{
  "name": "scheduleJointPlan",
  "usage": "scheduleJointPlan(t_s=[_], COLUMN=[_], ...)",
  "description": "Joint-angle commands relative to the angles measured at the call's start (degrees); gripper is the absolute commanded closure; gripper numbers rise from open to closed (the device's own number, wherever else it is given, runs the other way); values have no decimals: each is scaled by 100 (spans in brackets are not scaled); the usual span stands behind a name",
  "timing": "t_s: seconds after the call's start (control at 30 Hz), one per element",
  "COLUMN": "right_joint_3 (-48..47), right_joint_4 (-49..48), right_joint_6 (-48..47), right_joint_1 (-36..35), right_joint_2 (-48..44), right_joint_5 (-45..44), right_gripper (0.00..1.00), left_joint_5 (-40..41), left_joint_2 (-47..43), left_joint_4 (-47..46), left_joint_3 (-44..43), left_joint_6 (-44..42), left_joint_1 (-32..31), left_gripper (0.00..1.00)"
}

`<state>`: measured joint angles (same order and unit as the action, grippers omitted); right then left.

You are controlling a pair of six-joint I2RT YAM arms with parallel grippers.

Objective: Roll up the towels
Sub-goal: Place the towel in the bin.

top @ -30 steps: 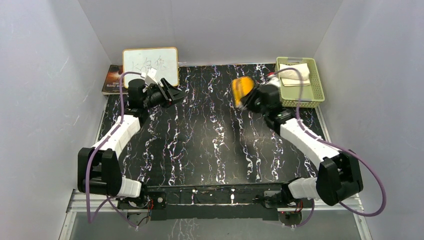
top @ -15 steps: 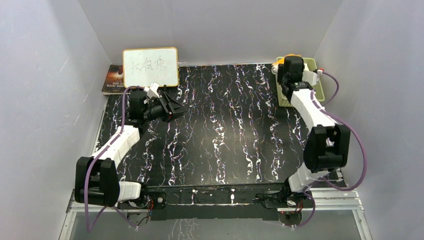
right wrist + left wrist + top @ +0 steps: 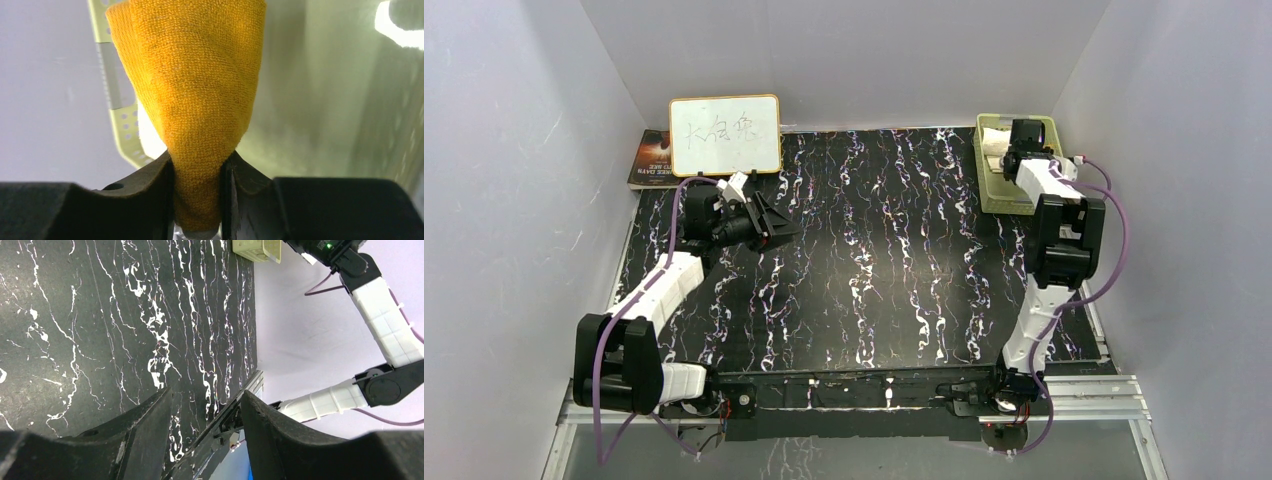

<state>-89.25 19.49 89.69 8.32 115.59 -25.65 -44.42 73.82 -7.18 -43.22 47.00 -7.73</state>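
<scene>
Clamped hard on the orange towel with the right jaws, the cloth squeezed to a narrow neck at the pinch and fanning wide beyond it. Gripped that way, most likely, to carry the whole piece as one bundle with nothing trailing.

Reaching with the right arm into the basket at the far right corner of the desk, with its pale green perforated wall just beside the cloth in the wrist view. Cannot tell whether the towel touches the basket floor, but it is going in, not coming out.

A patch of cream towel showing at the far left end of the basket, mostly hidden under the arm. Both towels at the basket, then, and none spread on the desk for rolling.

Hovering over the far left of the desk on the left arm, left jaws released and holding nothing. Parked well apart, probably, to stay out of the working arm's way.

Propped at the far left wall, a whiteboard with a book beside it, neither with any part in the job.
</scene>
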Motion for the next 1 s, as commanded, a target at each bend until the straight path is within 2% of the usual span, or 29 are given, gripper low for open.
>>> scheduleJointPlan(t_s=[0.0,0.27,0.73,0.97], right_joint_3=[-529,-1186,-2375,-2691], right_joint_4=[-587,-621,-368,-358], right_joint_6=[-848,-1018,-902,-927], right_joint_1=[47,85,-115,-270], right_joint_2=[267,1180,2140,2242], right_joint_5=[-119,139,254,434], right_gripper=[78,78,67,52], left_joint_5=[-213,-192,-222,-244], left_joint_2=[50,426,1138,1266], left_joint_4=[159,93,98,181], left_joint_3=[62,-21,-248,-342], left_joint_6=[-90,-160,-335,-446], left_joint_1=[-6,-10,-10,-9], left_gripper=[48,48,48,48])
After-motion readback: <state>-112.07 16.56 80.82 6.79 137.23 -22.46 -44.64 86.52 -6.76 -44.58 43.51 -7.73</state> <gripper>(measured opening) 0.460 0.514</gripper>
